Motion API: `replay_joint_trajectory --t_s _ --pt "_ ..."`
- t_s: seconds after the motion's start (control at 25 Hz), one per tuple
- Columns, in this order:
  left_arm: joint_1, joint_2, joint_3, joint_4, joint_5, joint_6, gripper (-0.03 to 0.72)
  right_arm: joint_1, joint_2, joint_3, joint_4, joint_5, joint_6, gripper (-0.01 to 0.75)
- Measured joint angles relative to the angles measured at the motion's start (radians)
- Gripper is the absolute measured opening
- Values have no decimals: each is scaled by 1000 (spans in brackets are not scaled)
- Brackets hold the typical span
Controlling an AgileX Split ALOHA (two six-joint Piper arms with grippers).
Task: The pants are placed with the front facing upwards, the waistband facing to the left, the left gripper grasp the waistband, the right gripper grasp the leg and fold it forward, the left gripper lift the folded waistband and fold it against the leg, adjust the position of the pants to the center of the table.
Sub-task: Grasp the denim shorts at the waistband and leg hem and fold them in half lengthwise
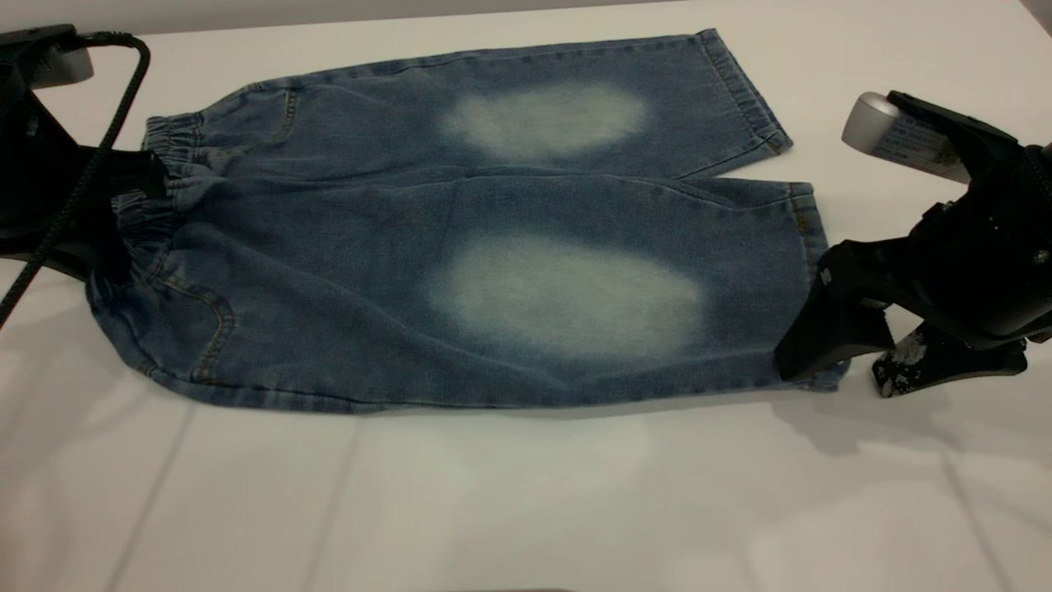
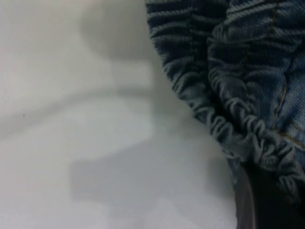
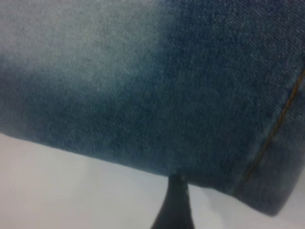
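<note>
Blue denim pants lie flat, front up, on the white table, with pale knee patches showing. The gathered waistband is at the left, the hems at the right. My left gripper is shut on the waistband's middle, where the cloth bunches. In the left wrist view the ruffled waistband lies over one dark finger. My right gripper stands open at the hem corner of the near leg. One finger touches the edge of the leg.
The far leg lies flat beside the near one, its hem towards the back right. White tabletop stretches bare in front of the pants. A black cable hangs by the left arm.
</note>
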Motion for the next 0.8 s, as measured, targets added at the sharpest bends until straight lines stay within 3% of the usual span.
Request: replay_joint_trajectory --t_s 0.64,0.8 --pt "0 0 0 0 -2 0 63 0 11 0 57 54 -88 325" --pt "0 0 0 0 -2 0 63 0 60 0 94 82 -133 307"
